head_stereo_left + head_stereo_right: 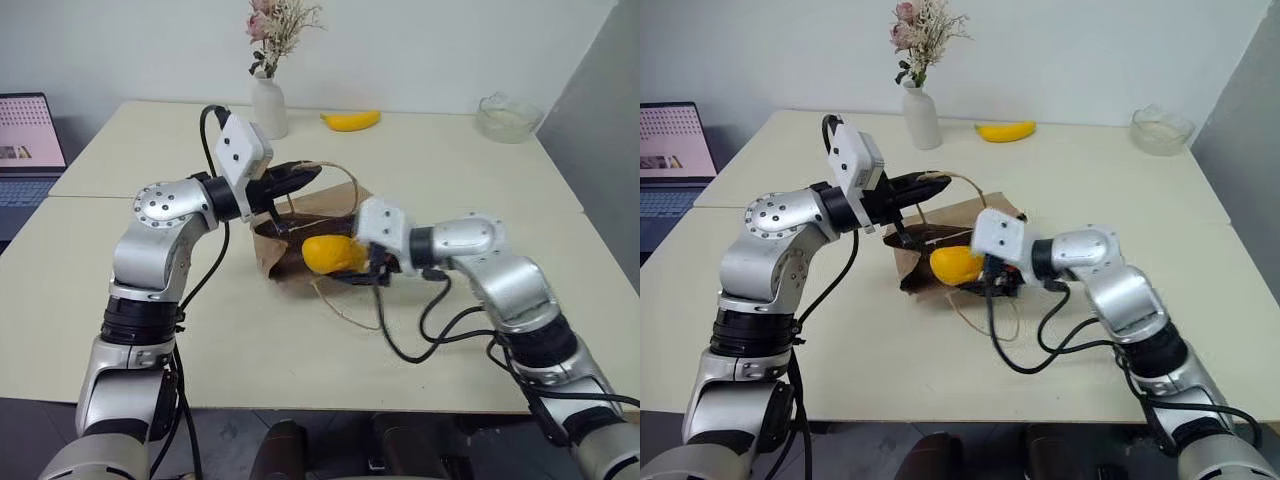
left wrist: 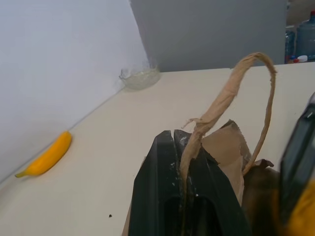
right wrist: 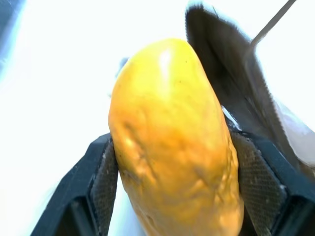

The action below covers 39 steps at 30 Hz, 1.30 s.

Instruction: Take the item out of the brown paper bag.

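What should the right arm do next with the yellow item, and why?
Probably carry the item a little further from the brown paper bag and set it on bare table. The right gripper grips it on both sides, and it seems already outside the bag's mouth, while the left gripper pinches a handle, steadying the bag.

Bag [image 1: 300, 240] mid-table; item [image 1: 334, 253] before its mouth, seemingly outside; vase [image 1: 268, 106], banana [image 1: 351, 121] behind.

Cream table [image 1: 104, 285] against white wall [image 1: 420, 50], laptop [image 1: 28, 150] alongside.
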Motion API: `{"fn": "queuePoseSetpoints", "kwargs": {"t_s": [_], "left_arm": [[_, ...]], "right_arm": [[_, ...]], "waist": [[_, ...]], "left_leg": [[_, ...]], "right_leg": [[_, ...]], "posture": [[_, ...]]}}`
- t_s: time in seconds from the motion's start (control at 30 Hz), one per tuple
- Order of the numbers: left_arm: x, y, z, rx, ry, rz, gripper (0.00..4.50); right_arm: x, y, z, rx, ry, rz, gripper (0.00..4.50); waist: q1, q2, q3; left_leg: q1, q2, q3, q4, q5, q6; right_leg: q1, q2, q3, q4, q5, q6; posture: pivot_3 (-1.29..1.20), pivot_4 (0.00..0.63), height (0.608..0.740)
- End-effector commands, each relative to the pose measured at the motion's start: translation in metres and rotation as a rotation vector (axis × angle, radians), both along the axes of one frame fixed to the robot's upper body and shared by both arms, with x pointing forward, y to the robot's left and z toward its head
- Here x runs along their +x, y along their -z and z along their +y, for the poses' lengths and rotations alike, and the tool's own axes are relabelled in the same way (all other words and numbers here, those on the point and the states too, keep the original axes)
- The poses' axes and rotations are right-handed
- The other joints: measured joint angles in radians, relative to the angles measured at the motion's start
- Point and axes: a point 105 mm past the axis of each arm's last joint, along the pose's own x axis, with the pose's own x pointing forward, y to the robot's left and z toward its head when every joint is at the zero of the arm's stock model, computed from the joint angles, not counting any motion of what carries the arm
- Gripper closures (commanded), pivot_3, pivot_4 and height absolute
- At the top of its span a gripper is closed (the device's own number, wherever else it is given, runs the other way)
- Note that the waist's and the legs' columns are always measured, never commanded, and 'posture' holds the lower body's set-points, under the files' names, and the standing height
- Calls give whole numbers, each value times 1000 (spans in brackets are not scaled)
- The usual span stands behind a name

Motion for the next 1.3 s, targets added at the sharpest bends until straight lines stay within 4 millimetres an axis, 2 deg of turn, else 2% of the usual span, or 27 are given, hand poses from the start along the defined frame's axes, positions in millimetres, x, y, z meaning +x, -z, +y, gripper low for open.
{"fn": "queuePoseSetpoints", "kwargs": {"t_s": [0.03, 0.13, 0.2, 0.3, 0.33, 0.4, 0.47, 0.57, 0.7, 0.73, 0.83, 0.93, 1.03, 1.13, 1.23, 1.3], "left_arm": [[-1, -9, -1, 8, -5, -55, 4500], [1, -5, 2, 12, -16, -49, 4500], [2, -3, 3, 13, -18, -45, 4500], [5, -2, 3, 23, -13, -49, 4500], [5, -2, 3, 25, -12, -51, 4500], [6, -2, 3, 32, -11, -54, 4500], [7, 0, 3, 37, -10, -54, 4500], [7, 1, 3, 41, -9, -52, 4500], [6, 3, 4, 44, -9, -50, 4500], [6, 3, 4, 45, -10, -49, 4500], [7, 4, 6, 48, -17, -48, 4500], [10, 4, 11, 50, -33, -49, 4500], [16, 4, 20, 68, -71, -58, 4500], [22, 3, 30, 92, -85, -38, 4500], [25, 2, 37, 144, -87, -33, 3880], [26, 0, 41, 162, -89, -36, 3239]], "right_arm": [[-10, -42, -23, 146, 34, -17, 1498], [5, -54, -63, 182, 213, -35, 1499], [22, -44, -95, 109, 364, -66, 1499], [51, -8, -138, -173, 560, -157, 1500], [55, -1, -145, -230, 577, -179, 1500], [67, 25, -165, -399, 627, -218, 1500], [70, 48, -176, -558, 602, -256, 1500], [70, 62, -175, -588, 560, -239, 1500], [64, 71, -177, -599, 523, -199, 131], [62, 70, -177, -588, 517, -186, 22], [52, 55, -177, -533, 509, -160, 22], [40, 28, -171, -397, 515, -153, 22], [16, -3, -137, -123, 428, -111, 22], [-8, -21, -97, 85, 313, -65, 22], [-13, -32, -77, 200, 292, -60, 0], [-13, -36, -68, 232, 287, -62, 0]], "waist": [[0, 0, 0], [0, 0, 0], [2, 0, 0], [2, 0, 0], [1, 0, 0], [-2, 0, 0], [-6, 0, 0], [-6, 1, 1], [-4, 2, 1], [-3, 2, 1], [-1, 2, 1], [0, 2, 1], [-1, 2, 1], [-5, 2, 1], [-4, 2, 2], [-3, 3, 2]], "left_leg": [[0, 0, 0, 0, 0, 0], [0, 0, 0, 0, 0, 0], [0, 0, 0, 0, 0, 0], [1, -1, 1, 0, 0, 0], [1, -1, 3, 0, 0, 0], [1, -1, 4, 0, 0, 0], [1, 0, 5, 0, 0, 0], [1, 0, 5, -1, 0, 0], [0, 1, 4, -1, 0, 0], [0, 0, 4, -1, 0, 0], [0, 0, 4, 0, 0, 0], [0, -1, 3, 0, 0, 0], [0, 0, 3, 0, 0, 0], [2, 1, 1, 0, 0, 0], [3, 2, -1, -1, 0, -1], [3, 0, 0, 0, 1, -2]], "right_leg": [[0, 0, 0, 0, 0, 0], [0, 0, 0, 0, 0, 0], [0, 0, 0, 0, 0, 0], [1, -1, 1, -1, 0, 0], [1, -1, 2, -1, 0, 0], [1, -1, 3, -1, 0, 1], [0, 0, 4, -1, 0, 1], [-1, 1, 3, -1, 0, 1], [-2, 1, 3, 0, 0, 1], [-1, 1, 3, 0, 0, 1], [-1, 1, 3, 0, 0, 1], [0, 0, 3, -1, 0, 1], [0, 0, 2, 0, 0, 1], [1, 2, 1, 1, 0, 1], [1, 2, -1, 2, 0, 1], [1, 2, 0, 3, 0, 0]], "posture": [[0, 150, 740], [0, 150, 740], [0, 150, 740], [0, 150, 740], [0, 150, 740], [0, 150, 740], [0, 150, 740], [0, 150, 740], [0, 150, 740], [0, 150, 740], [0, 150, 740], [0, 150, 740], [0, 150, 740], [0, 150, 740], [0, 150, 740], [0, 150, 740]]}}
